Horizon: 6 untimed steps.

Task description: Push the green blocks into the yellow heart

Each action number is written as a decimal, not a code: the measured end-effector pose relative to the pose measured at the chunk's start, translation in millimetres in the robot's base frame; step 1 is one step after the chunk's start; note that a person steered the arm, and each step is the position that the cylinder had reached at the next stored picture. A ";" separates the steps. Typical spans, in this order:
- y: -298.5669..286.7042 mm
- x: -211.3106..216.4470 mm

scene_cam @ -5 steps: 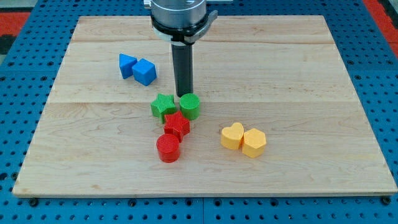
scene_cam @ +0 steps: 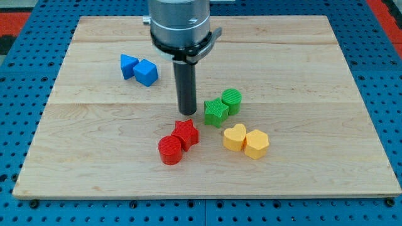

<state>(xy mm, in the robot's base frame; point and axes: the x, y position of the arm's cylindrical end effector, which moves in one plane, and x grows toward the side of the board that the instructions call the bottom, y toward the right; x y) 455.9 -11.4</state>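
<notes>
**Green pair parked just above the yellow heart**

Camera view: our rod drops from the view's top, and my tip (scene_cam: 187, 112) sits on the wooden board (scene_cam: 326, 75) near its middle. We carry no fingers, only this bare rod, so nothing spreads or pinches. At three o'clock from my tip, just beside it with a thin gap, sits the green star (scene_cam: 215, 112). Touching that star at its two o'clock is the green cylinder (scene_cam: 231, 100). At five o'clock from the star, close below it, lies the yellow heart (scene_cam: 235, 137); whether they touch, we cannot tell. A second yellow block (scene_cam: 256, 144) presses against the heart's three o'clock side. At six o'clock from my tip we find the red star (scene_cam: 186, 133), with the red cylinder (scene_cam: 169, 150) touching it at seven o'clock. Two blue blocks (scene_cam: 139, 69) sit together at ten o'clock, well apart.
</notes>
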 end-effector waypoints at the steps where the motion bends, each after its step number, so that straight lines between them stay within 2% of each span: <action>1: 51.5 1.9; 2: 47.5 -3.8; 3: 70.2 -51.7; 4: 100.9 -29.9; 5: 89.7 -13.3; 6: 94.3 -39.5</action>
